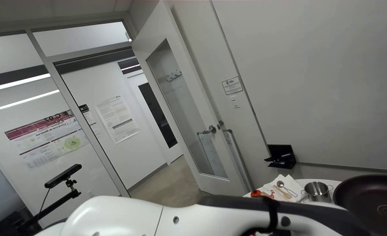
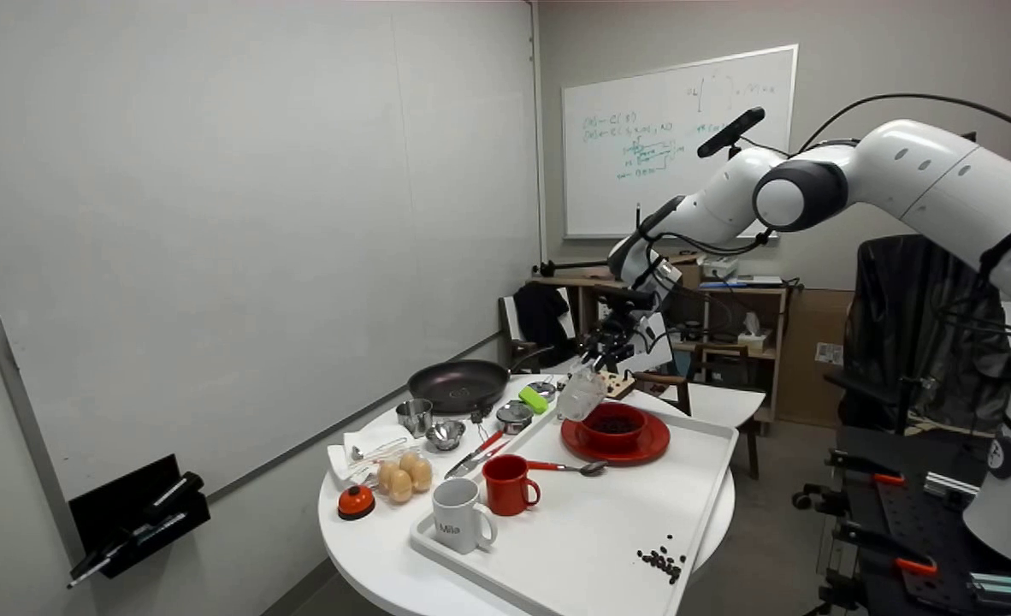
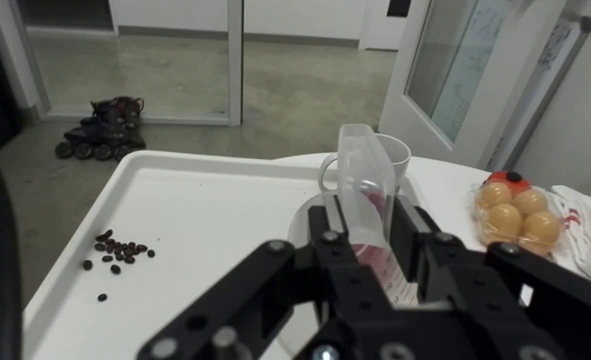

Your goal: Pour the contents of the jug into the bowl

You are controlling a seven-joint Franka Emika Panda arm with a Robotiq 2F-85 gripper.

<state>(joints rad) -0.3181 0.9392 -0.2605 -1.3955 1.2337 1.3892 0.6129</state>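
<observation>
The clear plastic jug (image 2: 582, 393) is held in the air, tilted, at the near left of the red bowl (image 2: 615, 419) in an exterior view. The bowl sits on a red plate (image 2: 655, 447) and holds dark beans. My gripper (image 2: 606, 351) is shut on the jug's handle; in the wrist view the handle (image 3: 360, 170) stands between the fingers (image 3: 366, 212). The jug's measuring marks show there, with red seen through its wall. I see no beans in the jug. The bowl is not directly visible in the wrist view.
The white tray (image 2: 557, 547) also holds a red mug (image 2: 505, 485), a white mug (image 2: 458, 515), a spoon (image 2: 593, 468) and loose beans (image 2: 661, 562). Beside it are a pan (image 2: 458, 385), metal pots (image 2: 415, 417), knives (image 2: 475, 453) and eggs (image 2: 403, 475).
</observation>
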